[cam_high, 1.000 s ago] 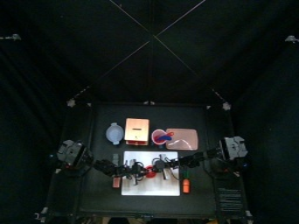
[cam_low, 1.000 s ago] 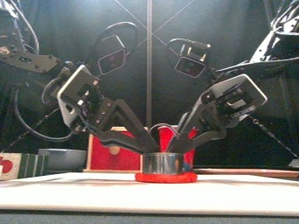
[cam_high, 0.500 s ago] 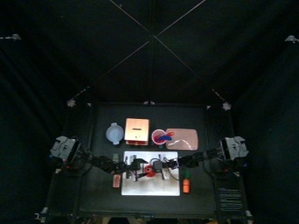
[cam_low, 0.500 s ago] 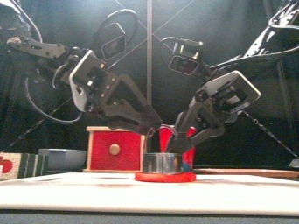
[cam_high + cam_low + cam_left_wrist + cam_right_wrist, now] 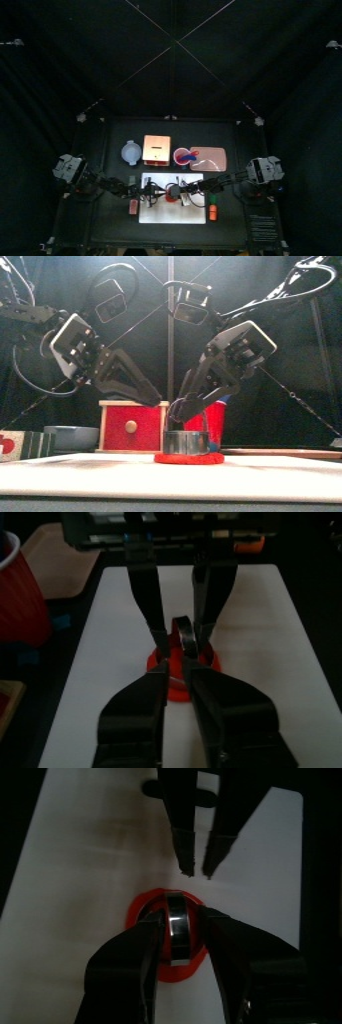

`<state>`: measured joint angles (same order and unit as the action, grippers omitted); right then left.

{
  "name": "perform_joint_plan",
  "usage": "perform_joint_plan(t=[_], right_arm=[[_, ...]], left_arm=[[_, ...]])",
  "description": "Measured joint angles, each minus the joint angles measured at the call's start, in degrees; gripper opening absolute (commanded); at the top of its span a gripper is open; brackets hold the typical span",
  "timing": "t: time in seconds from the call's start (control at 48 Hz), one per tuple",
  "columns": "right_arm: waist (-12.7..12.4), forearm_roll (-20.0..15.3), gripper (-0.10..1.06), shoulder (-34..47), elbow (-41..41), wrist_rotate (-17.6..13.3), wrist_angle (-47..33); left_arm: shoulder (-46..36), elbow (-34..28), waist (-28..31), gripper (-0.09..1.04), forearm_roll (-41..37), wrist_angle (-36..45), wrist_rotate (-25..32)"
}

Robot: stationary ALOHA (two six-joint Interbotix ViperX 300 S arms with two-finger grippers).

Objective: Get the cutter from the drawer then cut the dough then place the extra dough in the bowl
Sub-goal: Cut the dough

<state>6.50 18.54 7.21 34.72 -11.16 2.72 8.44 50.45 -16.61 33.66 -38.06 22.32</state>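
A round metal cutter [image 5: 187, 442] stands upright on a flat red dough disc [image 5: 187, 458] in the middle of the white cutting board [image 5: 174, 212]. My right gripper [image 5: 174, 920] reaches down over the cutter [image 5: 174, 933], its jaws shut on the rim, with the dough [image 5: 163, 973] showing around it. My left gripper [image 5: 197, 865] hangs just beyond the cutter and above the board, clear of both. Its jaws stand a narrow gap apart and hold nothing. In the left wrist view the dough [image 5: 159, 672] lies under the left gripper [image 5: 189, 634].
Behind the board stand the wooden box with its red drawer front [image 5: 134, 428], the blue-grey bowl [image 5: 128, 152] to its left, and the pink tray [image 5: 214, 160] with the red cup [image 5: 20, 597] to the right.
My left gripper has lifted up and back to the left, away from the cutter and dough. The right gripper stays down on the cutter, its arm shifted a little toward the middle.
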Motion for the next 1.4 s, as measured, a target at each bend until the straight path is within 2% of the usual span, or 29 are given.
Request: perform_joint_plan(t=[0.146, 0.271, 0.771, 1.188, 1.396], right_arm=[[0.09, 0.00, 0.72, 0.00, -1.85, -0.26, 7.03], [0.35, 0.18, 0.72, -0.09, -2.29, 0.09, 9.49], [0.79, 0.00, 0.71, -1.41, -2.81, -0.18, 9.76], [0.97, 0.09, 0.70, -1.32, -3.08, 0.18, 10.02], [0.97, -0.09, 0.63, -1.32, -3.08, 0.18, 10.20]], left_arm=[[3.43, -1.05, 0.26, 0.50, 0.00, 0.00, 0.00], [5.80, -2.20, 0.35, 0.50, 0.00, 0.00, 0.00], [9.40, -3.34, 1.67, 0.50, 0.09, 0.00, 0.00], [10.72, -4.75, 2.11, 0.50, 0.97, 3.60, -0.09], [10.72, -4.83, 2.11, 0.50, 1.58, 3.69, -0.09]])
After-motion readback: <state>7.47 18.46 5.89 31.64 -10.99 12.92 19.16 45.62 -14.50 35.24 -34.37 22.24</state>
